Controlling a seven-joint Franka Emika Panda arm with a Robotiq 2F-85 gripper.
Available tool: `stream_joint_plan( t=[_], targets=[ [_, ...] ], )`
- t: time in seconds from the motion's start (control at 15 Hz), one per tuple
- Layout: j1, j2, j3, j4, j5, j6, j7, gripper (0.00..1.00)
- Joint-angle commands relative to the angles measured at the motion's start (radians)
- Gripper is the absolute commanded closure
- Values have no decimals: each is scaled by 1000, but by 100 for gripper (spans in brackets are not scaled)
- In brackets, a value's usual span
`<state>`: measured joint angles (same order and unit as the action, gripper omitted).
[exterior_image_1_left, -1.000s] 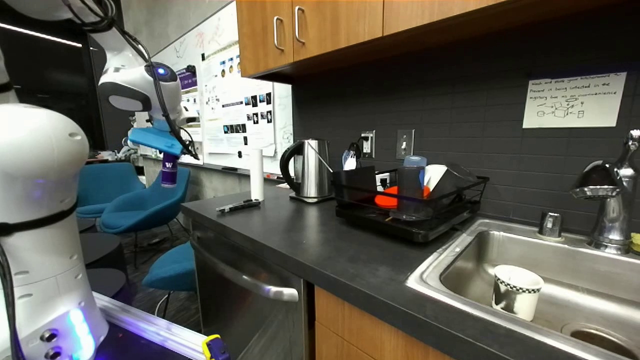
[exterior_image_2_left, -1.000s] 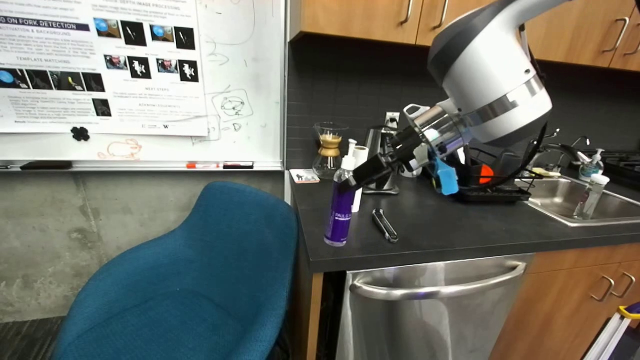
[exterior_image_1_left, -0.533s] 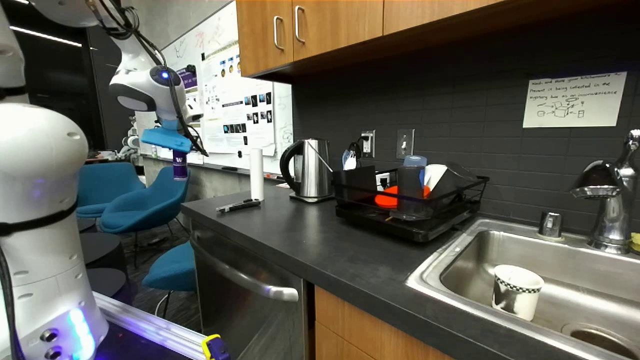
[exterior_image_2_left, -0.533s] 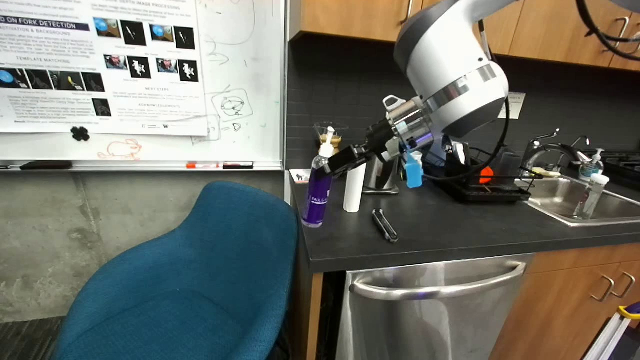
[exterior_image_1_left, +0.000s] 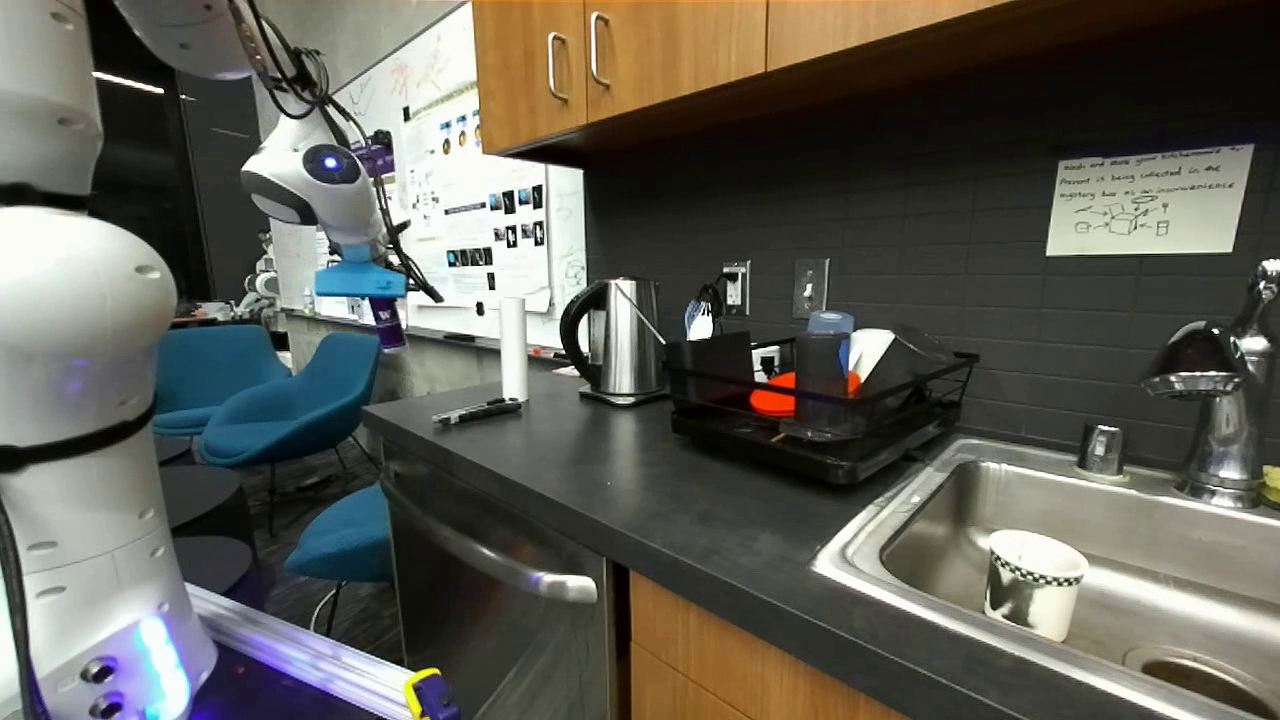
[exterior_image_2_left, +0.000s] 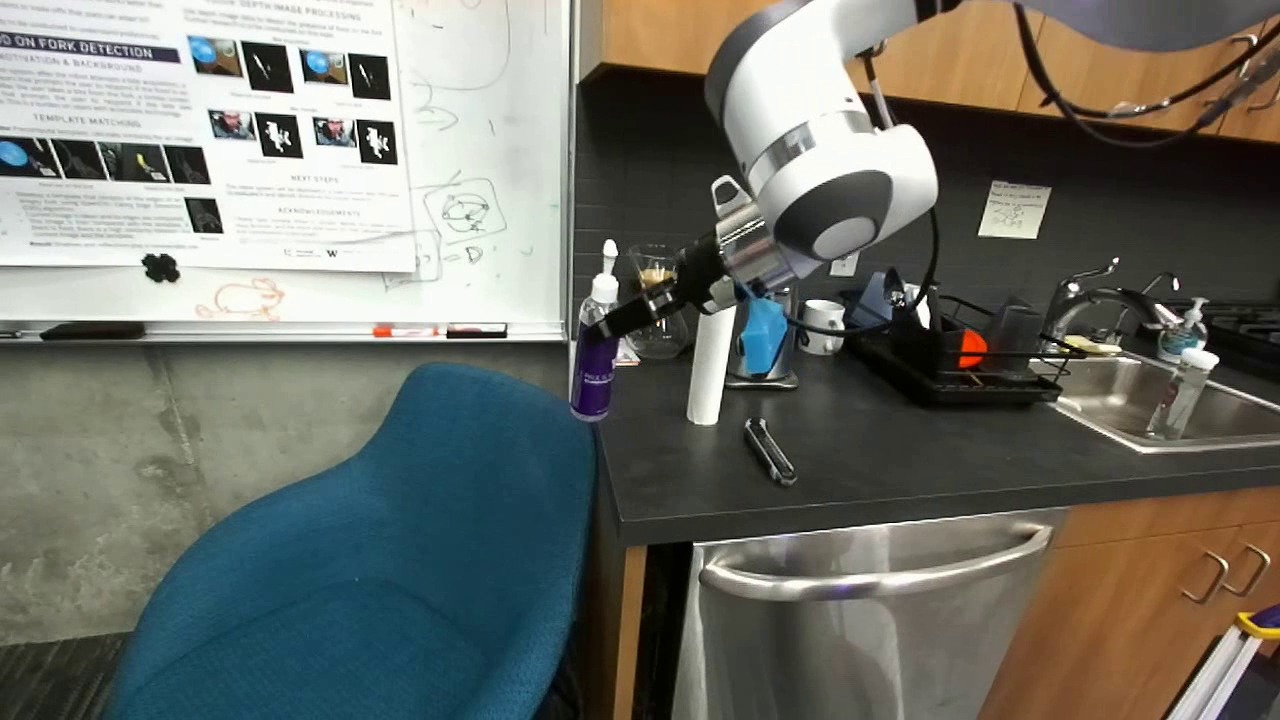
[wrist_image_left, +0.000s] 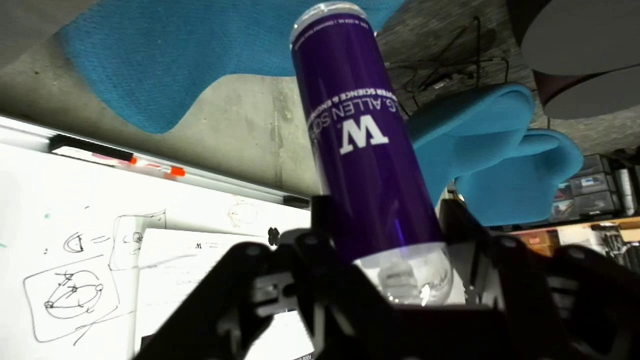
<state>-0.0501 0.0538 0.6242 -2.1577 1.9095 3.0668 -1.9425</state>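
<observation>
A purple spray bottle (wrist_image_left: 365, 135) with a clear shoulder and a white "W" on its label is held between the black fingers of my gripper (wrist_image_left: 385, 215). The finger pads press on both sides of it near the top of the label. In an exterior view the bottle (exterior_image_2_left: 592, 375) hangs nearly upright, its white pump top above the gripper (exterior_image_2_left: 604, 328). Another exterior view has the bottle (exterior_image_1_left: 388, 322) in the air beyond the counter's left end, slightly tilted, partly hidden behind the blue mount (exterior_image_1_left: 360, 280) on the wrist.
A white cylinder (exterior_image_2_left: 708, 365) and a dark pocket-knife-like tool (exterior_image_2_left: 769, 452) lie close by on the dark counter (exterior_image_2_left: 900, 450). Behind stand a steel kettle (exterior_image_1_left: 625, 335) and a dish rack (exterior_image_1_left: 820, 440). A blue chair (exterior_image_2_left: 370, 560) and a whiteboard (exterior_image_2_left: 500, 90) border the counter's end.
The arm has carried the bottle left and upward in an exterior view, from in front of the white cylinder to the counter's left edge. The grip on it stays the same.
</observation>
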Motion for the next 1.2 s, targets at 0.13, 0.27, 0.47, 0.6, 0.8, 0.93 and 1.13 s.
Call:
stream_joint_plan(
  t=[0.13,0.27,0.47,0.6,0.8,0.93,1.13],
  targets=[
    [46,243,-42,235,-28,264,-132,69],
    [66,304,-62,294,-56,345,-103,69],
    [65,391,-58,354,-54,465,-72,69],
    [165,372,-229,314,13,400,-54,69],
    [150,403,-233,326,106,386,-81,69],
    [128,431,-213,349,159,397,-88,69],
    [102,454,-174,373,216,404,-107,69]
  ],
)
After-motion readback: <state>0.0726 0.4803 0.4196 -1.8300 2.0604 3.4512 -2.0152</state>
